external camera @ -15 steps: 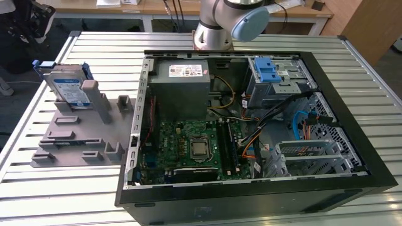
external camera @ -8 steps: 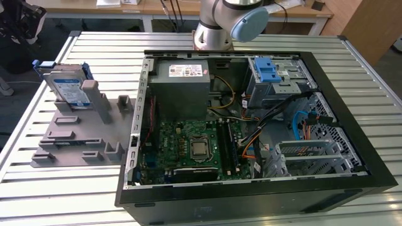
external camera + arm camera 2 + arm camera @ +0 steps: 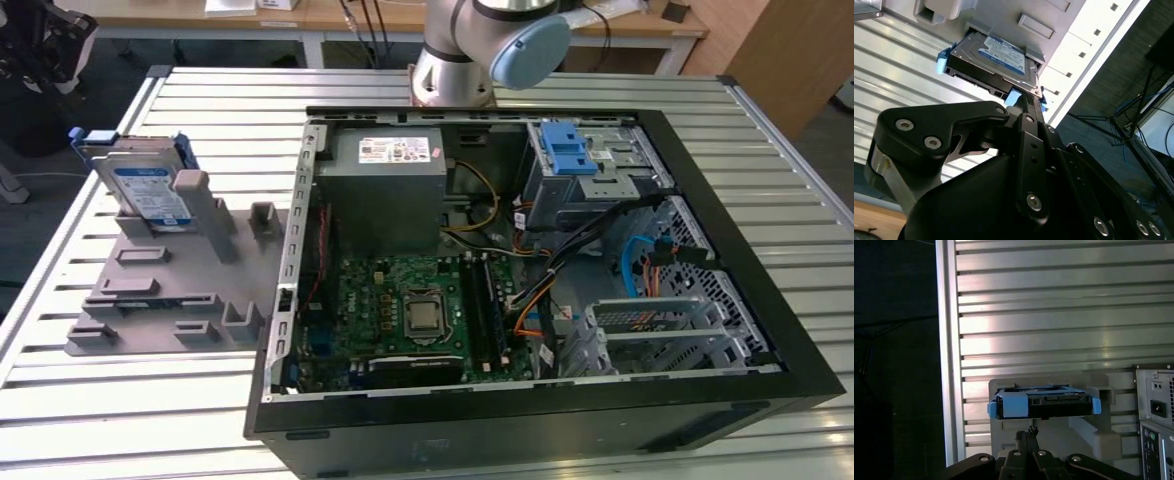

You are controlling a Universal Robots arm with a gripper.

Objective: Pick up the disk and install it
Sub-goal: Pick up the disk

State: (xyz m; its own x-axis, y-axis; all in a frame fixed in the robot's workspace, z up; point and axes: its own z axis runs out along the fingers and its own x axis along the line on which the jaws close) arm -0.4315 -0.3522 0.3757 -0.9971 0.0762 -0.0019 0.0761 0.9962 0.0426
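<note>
Exterior view. A slatted metal table (image 3: 747, 130) carries an open computer case (image 3: 790, 335) lying on its side, with the motherboard, the power supply and a grey drive cage (image 3: 607, 175) with a blue latch exposed. Towards the exterior view's left of the case sits a grey fixture (image 3: 147, 300). The disk (image 3: 144, 188) stands upright on edge in a slot at the fixture's far end, label facing out, well apart from the case. The arm (image 3: 467, 50) rises from the table's far edge.

In both wrist views the gripper (image 3: 1029, 434) points at the disk's blue-railed edge from a distance. Its jaws appear pressed together with nothing between them, and they do not touch the disk.

Progress, judged from these views: the task is at its start. The disk has not been lifted from the fixture, and both the pick-up and the installation in the case remain to be done.

Surroundings: the table is bare aluminium, ribbed along its length and brightly reflective. Wooden desks stand behind it in the exterior view. A dark floor with loose cables shows past the table edge in the second wrist view.
</note>
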